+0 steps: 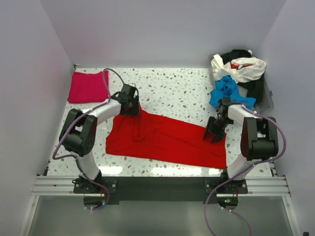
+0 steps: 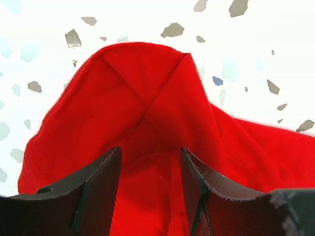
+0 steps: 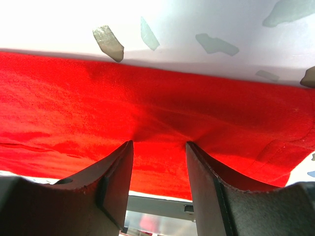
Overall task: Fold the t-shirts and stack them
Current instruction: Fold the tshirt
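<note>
Right claw (image 1: pixel 214 136) is part open over the red t-shirt (image 1: pixel 162 137); left claw (image 1: pixel 132 109) is straddling it, hold impossible to tell. Both should be lifting evenly, tautly.

Speckled table (image 1: pixel 182 83), with seemingly a grey bin (image 1: pixel 268 96) far right.

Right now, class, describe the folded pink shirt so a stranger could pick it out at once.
Start at the speckled table and go to its far left corner. There a magenta-pink t-shirt lies alone, folded into a square. Unlike the big red t-shirt spread mid-table and the jumbled pile far right, it is small and tidy.
</note>
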{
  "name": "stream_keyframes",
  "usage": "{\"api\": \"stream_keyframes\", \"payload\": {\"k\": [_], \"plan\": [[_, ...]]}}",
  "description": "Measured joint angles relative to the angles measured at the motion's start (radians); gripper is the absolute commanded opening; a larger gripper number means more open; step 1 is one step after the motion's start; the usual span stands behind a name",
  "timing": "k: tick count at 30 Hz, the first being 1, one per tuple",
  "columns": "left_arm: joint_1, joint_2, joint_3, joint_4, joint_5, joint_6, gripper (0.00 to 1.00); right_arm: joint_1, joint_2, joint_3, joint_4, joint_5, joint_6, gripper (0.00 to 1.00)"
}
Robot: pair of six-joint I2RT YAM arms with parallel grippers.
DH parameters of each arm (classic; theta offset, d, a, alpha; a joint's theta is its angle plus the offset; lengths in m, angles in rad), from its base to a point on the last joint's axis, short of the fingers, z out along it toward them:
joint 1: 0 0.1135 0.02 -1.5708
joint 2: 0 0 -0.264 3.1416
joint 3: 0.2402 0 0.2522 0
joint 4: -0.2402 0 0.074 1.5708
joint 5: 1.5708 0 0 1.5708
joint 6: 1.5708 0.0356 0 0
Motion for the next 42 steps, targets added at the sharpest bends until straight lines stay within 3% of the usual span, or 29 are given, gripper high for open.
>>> {"api": "stream_keyframes", "payload": {"k": [12,18,21,22,23,30,42], "plan": [[-0.044,-0.006,0.002,-0.023,-0.019,0.0,0.46,0.0,0.0,0.0,0.0,0.0,0.0,0.51],[-0.048,0.03,0.015,-0.023,-0.019,0.0,0.36,0.0,0.0,0.0,0.001,0.0,0.0,0.51],[-0.048,0.043,0.016,-0.023,-0.021,-0.001,0.15,0.0,0.0,0.0,0.001,0.0,0.0,0.51],[-0.048,0.047,0.016,-0.023,-0.023,0.0,0.04,0.0,0.0,0.0,0.001,0.0,0.0,0.51],[-0.048,0.047,0.016,-0.023,-0.026,0.0,0.0,0.0,0.0,0.0,0.001,0.0,0.0,0.51],[-0.048,0.004,0.004,-0.031,-0.069,0.0,0.0,0.0,0.0,-0.001,0.001,0.0,0.0,0.51],[-0.049,-0.321,-0.212,-0.106,-0.151,-0.048,0.0,0.0,0.005,0.005,-0.004,0.0,-0.006,0.51]]}}
